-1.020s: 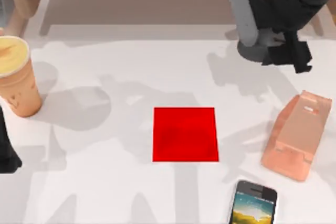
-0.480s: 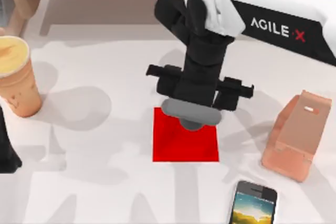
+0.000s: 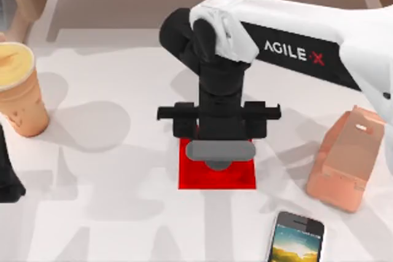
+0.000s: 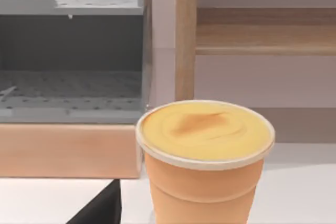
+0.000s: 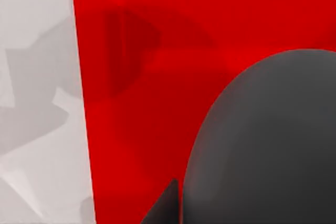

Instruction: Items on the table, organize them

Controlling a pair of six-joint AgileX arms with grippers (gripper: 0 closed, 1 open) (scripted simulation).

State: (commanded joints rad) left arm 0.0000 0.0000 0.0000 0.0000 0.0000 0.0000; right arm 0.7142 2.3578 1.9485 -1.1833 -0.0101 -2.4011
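Since a moment ago the right gripper [image 3: 219, 151] has swung in from the back right and now hangs over the red mat [image 3: 216, 179], fingers clamped on the mouse [image 3: 219, 153]. Letting go too high could make it roll off the mat's edge. Plenty of bare table [image 3: 123, 213] all around; cup [image 3: 19, 93], phone [image 3: 296, 238] and stand [image 3: 344, 157] sit well apart. Left gripper's parked near the cup, fingers impossible to judge.

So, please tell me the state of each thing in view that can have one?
Mouse: gripped by the right gripper, over the red mat; contact with the mat cannot be told.
Paper cup: upright on the table, at its left, full to the rim.
Phone: flat, screen up and lit.
Phone stand: standing, empty.
Left gripper: parked at the left edge.
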